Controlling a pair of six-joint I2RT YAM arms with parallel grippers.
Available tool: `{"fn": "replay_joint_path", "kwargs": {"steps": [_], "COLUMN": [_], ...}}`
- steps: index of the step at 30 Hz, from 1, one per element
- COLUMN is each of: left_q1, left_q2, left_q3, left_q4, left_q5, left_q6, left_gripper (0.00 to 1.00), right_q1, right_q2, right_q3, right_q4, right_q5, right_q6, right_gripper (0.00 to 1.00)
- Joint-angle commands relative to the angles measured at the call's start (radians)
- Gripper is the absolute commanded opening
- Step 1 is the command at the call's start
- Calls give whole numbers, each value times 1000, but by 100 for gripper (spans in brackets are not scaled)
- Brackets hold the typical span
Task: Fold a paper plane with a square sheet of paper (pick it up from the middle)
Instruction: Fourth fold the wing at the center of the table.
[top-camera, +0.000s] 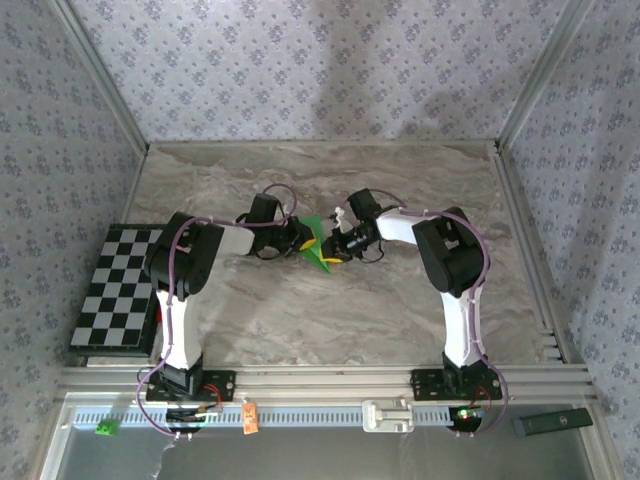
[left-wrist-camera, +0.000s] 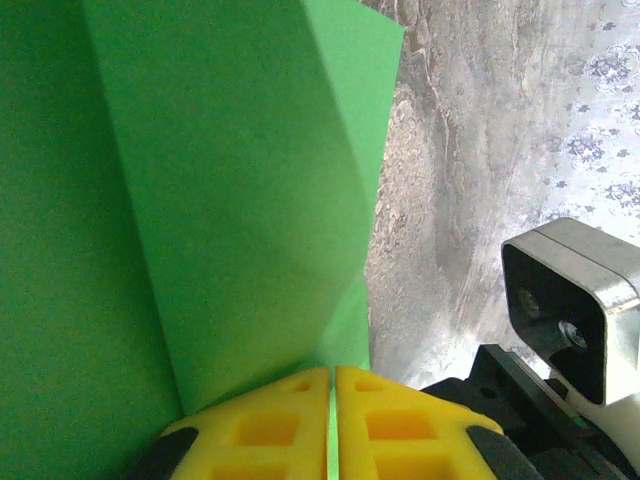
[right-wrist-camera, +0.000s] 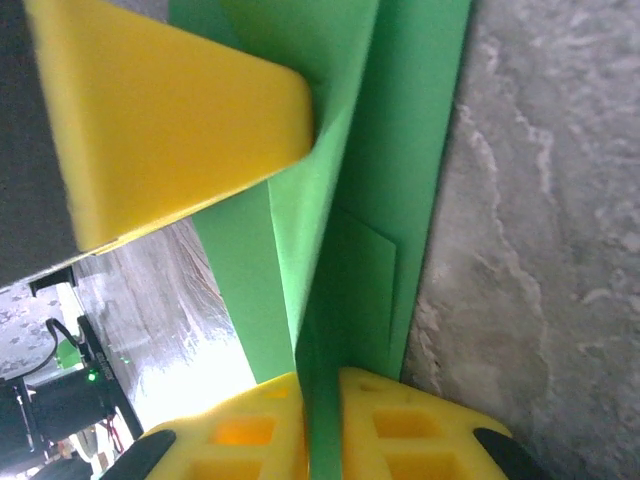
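Observation:
The square sheet of paper (top-camera: 314, 246) is bright green, folded with sharp creases, and resting on the marble table (top-camera: 330, 320) at mid-table between both arms. My left gripper (top-camera: 303, 241) comes in from the left. In the left wrist view its yellow fingers (left-wrist-camera: 270, 425) are pressed together on a thin edge of the paper (left-wrist-camera: 230, 200). My right gripper (top-camera: 336, 250) comes in from the right. Its yellow fingers (right-wrist-camera: 440, 430) stand slightly open around a folded layer of the paper (right-wrist-camera: 395, 200), and a left finger (right-wrist-camera: 170, 120) shows at the upper left of that view.
A black-and-white checkered board (top-camera: 120, 285) lies at the table's left edge. On the near rail sit a tiny green cube (top-camera: 104, 428), an orange tag (top-camera: 250, 417), a white clip (top-camera: 385, 415) and a black bar (top-camera: 552, 422). Patterned walls enclose three sides.

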Motion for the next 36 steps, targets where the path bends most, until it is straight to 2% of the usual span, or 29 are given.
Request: {"fn": "replay_joint_path", "kwargs": {"steps": [1,9,18,27,36], "left_q1": [-3,-3,-1,37,30], "left_q2": [16,12,-47,-110,-116], "left_q3": [20,21,26,-46,-78], "left_q4": [-12,-10,1,17,48], "left_q5": [-2,0,18,10,31], "left_q6": [25,24,32,37,35], "left_gripper": [10,10,13,17,18], "right_q1": [-9,-2,-7,-9,-15], "right_q2": [-32,-38,-16,-8,-13], "right_q3": [-30,-47,-58,-61,-102], "right_q4": [-90,-103,-106,-82,-45], "right_q5": [46,29,64,78,63], "right_q6": [-27,-43,-55,-132,-198], "right_gripper": [16,17,11,9,9]}}
